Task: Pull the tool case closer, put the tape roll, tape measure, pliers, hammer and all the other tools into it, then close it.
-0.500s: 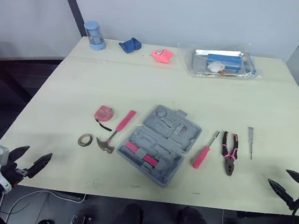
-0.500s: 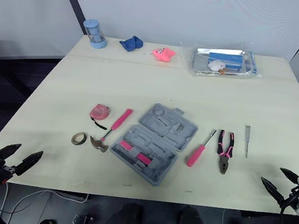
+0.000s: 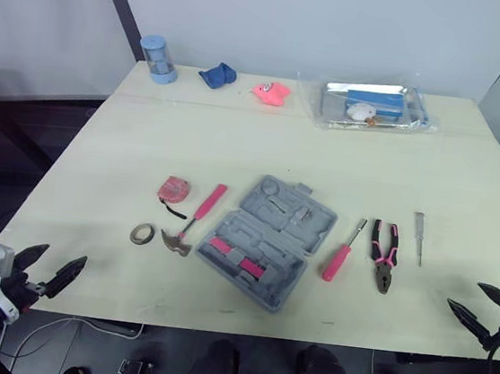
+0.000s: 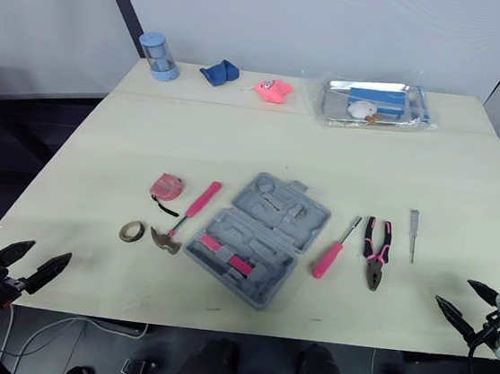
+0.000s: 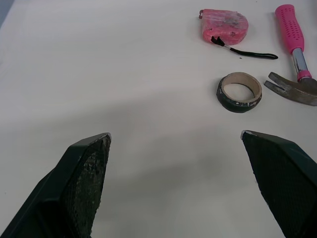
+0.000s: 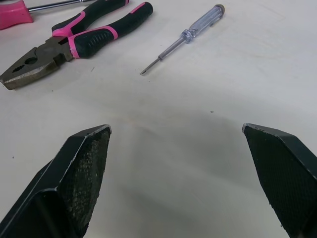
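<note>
Both arms sit low at the near edge of the table (image 3: 237,140), left gripper (image 3: 66,255) and right gripper (image 3: 464,293), jaws spread wide, holding nothing. The tool case (image 3: 266,241) lies open mid-table, angled, between hammer (image 3: 194,219) and screwdriver (image 3: 342,252). Best plan: catch its near edge squarely and drag slowly, so it doesn't swivel into either neighbour.

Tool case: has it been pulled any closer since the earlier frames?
No. The tool case sits where it was, open, with the hammer and the pink screwdriver as near its sides as before.
</note>
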Motion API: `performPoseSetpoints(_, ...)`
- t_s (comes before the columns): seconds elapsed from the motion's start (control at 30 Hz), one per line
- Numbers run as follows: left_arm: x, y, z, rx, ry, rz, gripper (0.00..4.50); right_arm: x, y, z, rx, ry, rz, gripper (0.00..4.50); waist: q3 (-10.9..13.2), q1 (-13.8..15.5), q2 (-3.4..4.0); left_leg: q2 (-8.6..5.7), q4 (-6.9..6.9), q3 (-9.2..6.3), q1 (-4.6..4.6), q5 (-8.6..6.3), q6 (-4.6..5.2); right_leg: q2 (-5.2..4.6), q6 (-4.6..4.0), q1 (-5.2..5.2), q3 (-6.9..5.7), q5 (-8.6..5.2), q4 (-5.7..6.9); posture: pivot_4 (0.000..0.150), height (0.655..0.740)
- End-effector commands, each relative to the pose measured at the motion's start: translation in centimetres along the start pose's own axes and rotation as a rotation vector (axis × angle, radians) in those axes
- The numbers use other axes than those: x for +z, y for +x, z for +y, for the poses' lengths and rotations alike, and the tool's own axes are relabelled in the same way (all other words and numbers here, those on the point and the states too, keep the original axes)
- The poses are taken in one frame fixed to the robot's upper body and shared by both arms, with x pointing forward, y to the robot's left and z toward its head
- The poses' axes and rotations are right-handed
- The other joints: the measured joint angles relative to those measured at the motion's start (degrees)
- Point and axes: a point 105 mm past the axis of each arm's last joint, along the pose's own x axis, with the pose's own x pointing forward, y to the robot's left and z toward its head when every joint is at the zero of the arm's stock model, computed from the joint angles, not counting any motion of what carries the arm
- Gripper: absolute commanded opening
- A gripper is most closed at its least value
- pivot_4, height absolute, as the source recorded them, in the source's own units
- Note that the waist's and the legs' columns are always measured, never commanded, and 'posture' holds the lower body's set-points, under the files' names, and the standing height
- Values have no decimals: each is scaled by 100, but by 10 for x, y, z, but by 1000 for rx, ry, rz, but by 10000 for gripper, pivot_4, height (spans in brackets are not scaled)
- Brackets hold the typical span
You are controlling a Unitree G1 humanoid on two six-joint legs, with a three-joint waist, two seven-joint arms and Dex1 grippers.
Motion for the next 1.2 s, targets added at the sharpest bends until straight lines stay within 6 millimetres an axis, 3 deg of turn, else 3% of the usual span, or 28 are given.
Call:
performPoseSetpoints(0.03, 11, -3, 9, 21, 19, -36, 44751, 12, -1, -4, -5, -41, -36, 45000, 0, 1, 0, 0, 0, 0, 0, 0, 0, 0, 0, 0, 0, 0, 0, 1500, 7400)
performPoseSetpoints(0.33, 38, 18, 11, -83, 48, -77, 44751, 33, 13, 4, 40, -64, -90, 45000, 0, 0, 1, 0, 0, -1, 0, 0, 0, 1, 0, 0, 0, 0, 1, 1500, 7400)
performPoseSetpoints(0.5, 67, 55, -8, -274, 147, -88, 44751, 63, 44, 32, 126, -108, -112, 45000, 1, 4, 2, 0, 1, -6, -1, 0, 0, 3, 0, -1, -3, 0, 5, 1500, 7400)
performPoseSetpoints(0.63, 91, 87, -35, -458, 215, -92, 44751, 87, 74, 61, 179, -80, -133, 45000, 1, 17, 1, -1, 3, -16, -7, 1, -1, 3, 0, -2, -13, 1, 3, 1500, 7400)
performPoseSetpoints(0.67, 94, 93, -40, -491, 229, -90, 39874, 92, 79, 66, 191, -73, -135, 39798, 1, 12, 1, -1, 3, -18, -7, 1, -1, 3, 0, -1, -14, 1, 6, 1500, 7400)
performPoseSetpoints(0.77, 105, 108, -55, -577, 260, -93, 32288, 103, 91, 85, 245, -64, -134, 31822, 1, -4, 2, -1, 2, -14, -7, 1, -1, 2, 0, -2, -10, 1, 3, 1500, 7400)
performPoseSetpoints(0.8, 108, 117, -64, -619, 284, -92, 26045, 106, 96, 96, 279, -64, -122, 25217, 2, -6, 1, -1, 1, -15, -11, 1, -1, 3, 0, -5, -11, 1, 1, 1500, 7400)
performPoseSetpoints(0.83, 111, 125, -74, -667, 311, -86, 25069, 107, 101, 107, 320, -73, -104, 23706, 2, 0, 2, -1, 1, -16, -13, 1, -1, 3, 0, -8, -13, 1, 1, 1500, 7400)
performPoseSetpoints(0.87, 112, 132, -82, -708, 335, -78, 18003, 107, 105, 117, 353, -80, -84, 16596, 2, 1, 1, -2, 2, -16, -13, 1, -1, 3, 0, -9, -13, 1, 4, 1500, 7400)
performPoseSetpoints(0.9, 113, 137, -89, -744, 351, -73, 13980, 107, 108, 124, 375, -87, -68, 12049, 2, 13, 1, -2, 2, -20, -14, 1, -1, 4, 0, -9, -16, 1, 4, 1500, 7400)
performPoseSetpoints(0.97, 112, 146, -99, -799, 370, -50, 8619, 107, 113, 137, 411, -97, -39, 6391, 2, 5, 0, -2, 7, -20, -15, 1, -1, 4, 0, -8, -16, 1, 6, 1500, 7400)
performPoseSetpoints(1.0, 111, 150, -104, -822, 382, -38, 654, 106, 115, 143, 428, -106, -23, 0, 2, 5, 0, -3, 7, -22, -22, 1, -1, 4, 0, -11, -18, 1, 2, 1500, 7400)
performPoseSetpoints(1.2, 101, 175, -123, -881, 438, 55, 654, 106, 129, 175, 494, -173, 77, 0, 3, -19, -2, -4, 10, -26, -32, 2, -1, 6, 0, -28, -18, 1, 11, 1500, 7400)
